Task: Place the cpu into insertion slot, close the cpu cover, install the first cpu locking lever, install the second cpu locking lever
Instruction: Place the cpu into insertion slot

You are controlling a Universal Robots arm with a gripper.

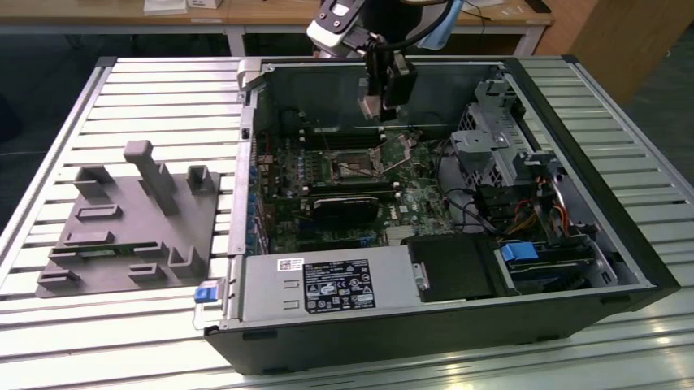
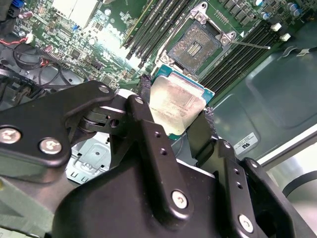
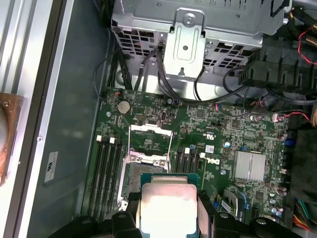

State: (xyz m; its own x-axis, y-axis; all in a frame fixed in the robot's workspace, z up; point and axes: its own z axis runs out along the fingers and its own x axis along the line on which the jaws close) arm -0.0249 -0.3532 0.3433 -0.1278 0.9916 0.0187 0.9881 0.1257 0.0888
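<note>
A slatted metal table [image 1: 152,89] carries 2 things: an open PC case [image 1: 434,345] and, beside it, a grey fixture [image 1: 130,231].

Lab workshop, slatted bench [image 1: 162,89], opened computer [image 1: 325,284] (desks [image 1: 271,12] behind)

Black gripper [image 2: 176,101], silver screws [image 2: 179,199]

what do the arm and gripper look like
The gripper is black metal: two jointed linkage fingers with rows of small holes and silver screw heads. In the exterior view, the arm ends in a silver-grey wrist with a light blue part beside it.
</note>
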